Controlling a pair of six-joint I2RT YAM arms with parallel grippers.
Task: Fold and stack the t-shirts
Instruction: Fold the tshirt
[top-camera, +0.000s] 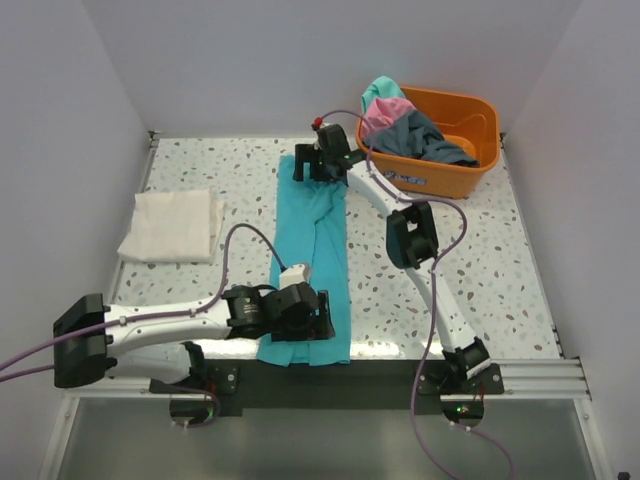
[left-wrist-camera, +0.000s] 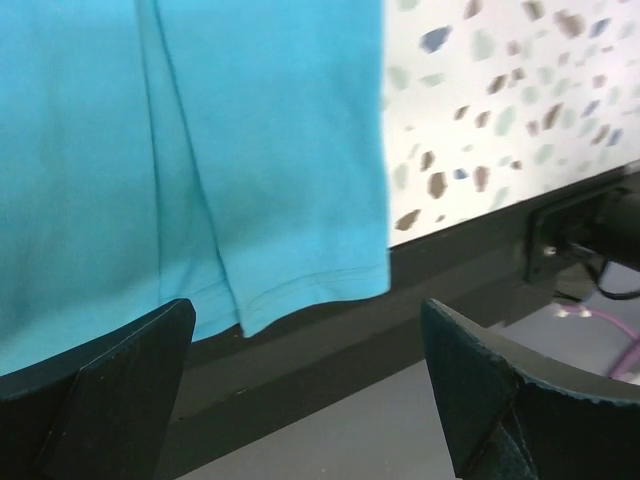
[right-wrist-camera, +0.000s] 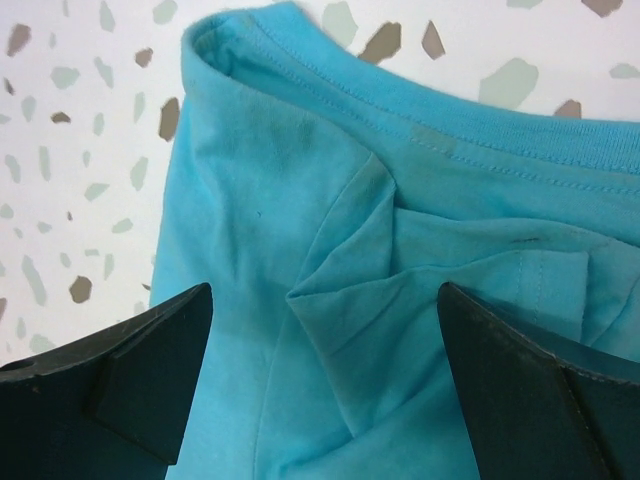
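Top external view shows the teal t-shirt (top-camera: 312, 262) as a long strip, our right gripper (top-camera: 318, 160) over its collar end, our left gripper (top-camera: 312, 318) over its hem. Both pairs of fingers stand wide, holding nothing: the collar lies ahead of the right fingers (right-wrist-camera: 150, 350), the hem ahead of the left fingers (left-wrist-camera: 120, 370). We judge each end is straddled for a crosswise fold. A folded cream t-shirt (top-camera: 172, 226) lies well left of them.
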